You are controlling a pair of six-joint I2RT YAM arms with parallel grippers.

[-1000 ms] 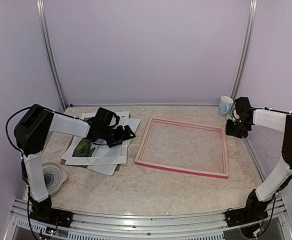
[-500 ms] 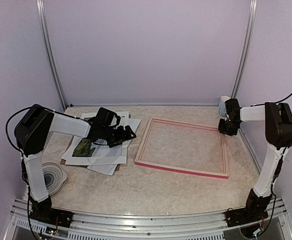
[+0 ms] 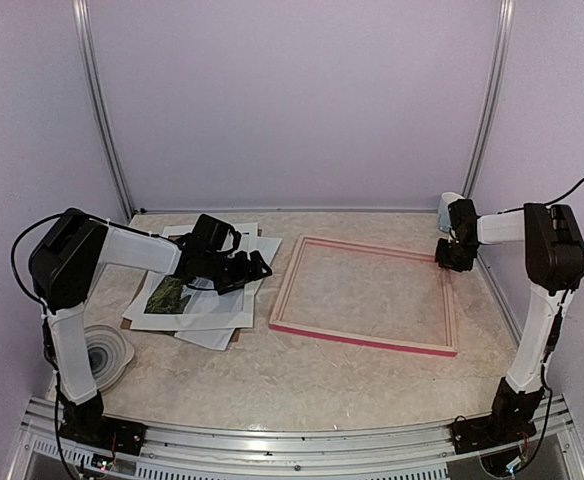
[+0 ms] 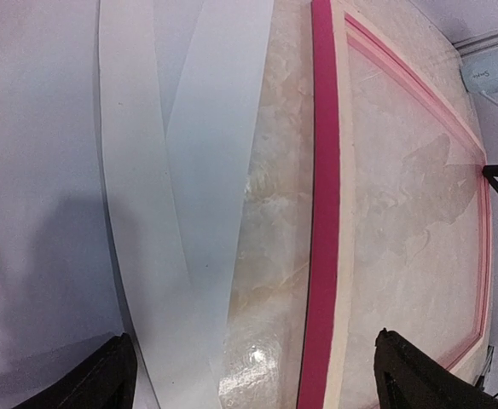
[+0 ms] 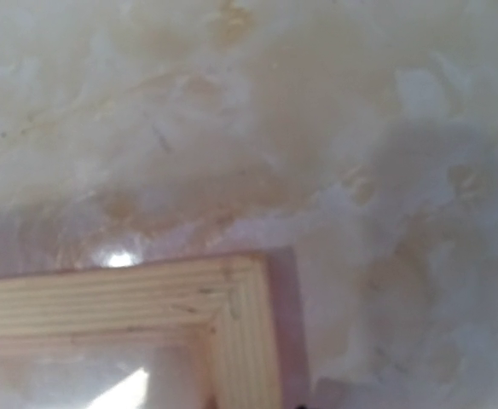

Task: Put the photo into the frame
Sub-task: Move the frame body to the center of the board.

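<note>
The photo (image 3: 169, 296) lies just left of the left gripper (image 3: 259, 268), whose fingers are wide open (the right gripper (image 3: 453, 262), grip impossible to tell, hangs over the far corner of the frame (image 3: 362, 340)).

I log: even lilac-tinted light; glare spot on pale marbled tabletop (image 5: 118, 255); right wrist view blurred; left wrist view sharper.

walls (image 3: 292, 100): plain lilac | table (image 3: 302, 370): beige marbled — glossy | corner rails (image 3: 102, 110): metal

The small green photo (image 3: 169, 296) lies flat on white sheets (image 3: 212, 312). The big frame (image 3: 362, 340) lies flat beside it, pale wood up, pink edge.
</note>
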